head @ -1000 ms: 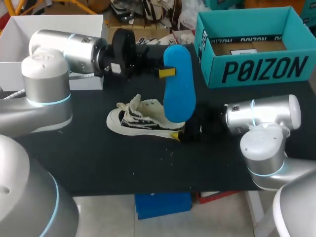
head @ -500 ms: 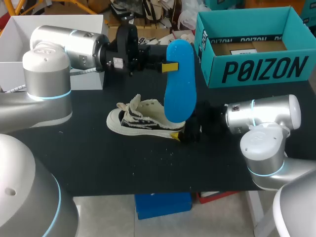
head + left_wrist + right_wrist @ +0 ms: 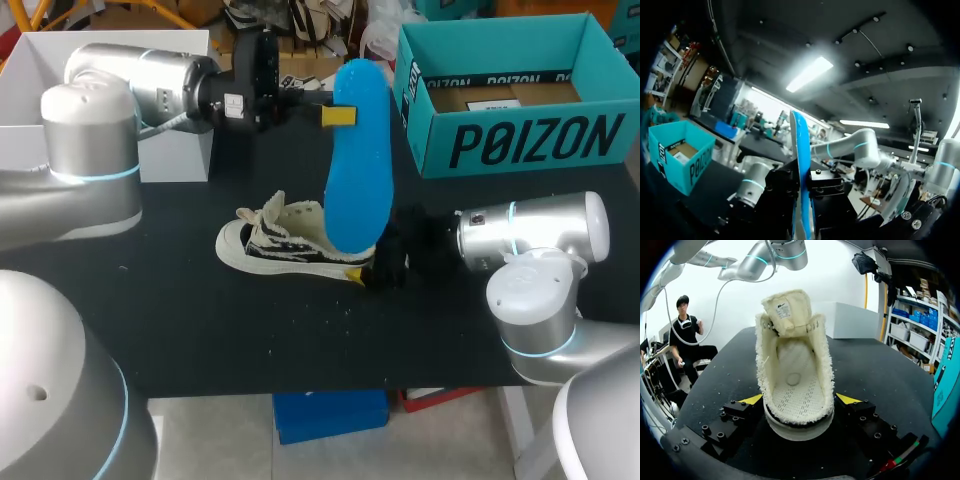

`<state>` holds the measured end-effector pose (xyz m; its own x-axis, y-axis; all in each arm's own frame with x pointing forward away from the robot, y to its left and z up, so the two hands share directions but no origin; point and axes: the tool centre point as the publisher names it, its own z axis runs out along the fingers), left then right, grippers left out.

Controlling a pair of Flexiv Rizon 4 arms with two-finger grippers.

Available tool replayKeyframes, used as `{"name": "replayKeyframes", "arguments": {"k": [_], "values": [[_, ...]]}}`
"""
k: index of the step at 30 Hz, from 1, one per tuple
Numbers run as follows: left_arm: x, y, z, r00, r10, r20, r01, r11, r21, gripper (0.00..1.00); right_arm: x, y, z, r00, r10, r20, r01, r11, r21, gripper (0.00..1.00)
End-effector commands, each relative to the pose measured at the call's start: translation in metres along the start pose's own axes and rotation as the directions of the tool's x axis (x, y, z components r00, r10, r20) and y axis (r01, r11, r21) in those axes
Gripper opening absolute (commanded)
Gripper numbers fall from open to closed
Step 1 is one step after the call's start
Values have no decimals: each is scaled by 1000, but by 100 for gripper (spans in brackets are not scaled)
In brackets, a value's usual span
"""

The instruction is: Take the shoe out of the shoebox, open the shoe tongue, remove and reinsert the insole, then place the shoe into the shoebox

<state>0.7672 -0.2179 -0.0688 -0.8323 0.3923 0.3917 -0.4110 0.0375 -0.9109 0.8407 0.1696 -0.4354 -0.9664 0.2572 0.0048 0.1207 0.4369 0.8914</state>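
Head view, insole: the blue insole [image 3: 358, 150] stands nearly upright above the table [image 3: 200, 330], its lower end over the heel of the shoe [image 3: 290, 240]; the left gripper [image 3: 335, 116] pinches it near its upper end
Left wrist view: the insole [image 3: 801, 170] runs edge-on between the two black fingers of the left gripper [image 3: 802, 210], both pressed on it; a firm pinch, though only a narrow strip of it is held
Right wrist view: the right gripper [image 3: 799, 399] has a yellow tip on either side of the heel and clamps the shoe [image 3: 795, 370]; the tongue [image 3: 785, 312] is folded back, the mouth is wide open, and no blue shows inside, so the insole is out
Shoe: on its sole on the table, toe toward my left, laces loose
Shoebox: the teal shoebox [image 3: 530, 140] sits at the far right, well apart from the shoe
Step, as I judge: insole removed; reinsertion is next, the return to the shoebox after
Risk, buckling: the insole is soft and held far from its free end; pushed down steeply it may fold against the heel lining rather than slide forward
Risk, missing the mouth: the free end may sway; it could catch the fleecy collar or land outside the shoe
Risk, slipping: a push along the insole's length could drive it through the thin pinch
Risk, shoe shift: pressure at the heel could tip the toe up or twist the shoe in the right gripper's hold
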Motion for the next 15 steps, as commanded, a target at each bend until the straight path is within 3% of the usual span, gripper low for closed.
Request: {"name": "replayKeyframes", "arguments": {"k": [1, 15], "values": [[20, -11, -1, 999, 0, 54, 1, 1000, -29, 0, -1, -1, 1, 1000, 2, 0, -2, 1000, 4, 0], [46, -23, 8, 996, 9, 84, -7, 1000, -24, 0, -1, -1, 1, 1000, 2, 0, -2, 1000, 4, 0]]}}
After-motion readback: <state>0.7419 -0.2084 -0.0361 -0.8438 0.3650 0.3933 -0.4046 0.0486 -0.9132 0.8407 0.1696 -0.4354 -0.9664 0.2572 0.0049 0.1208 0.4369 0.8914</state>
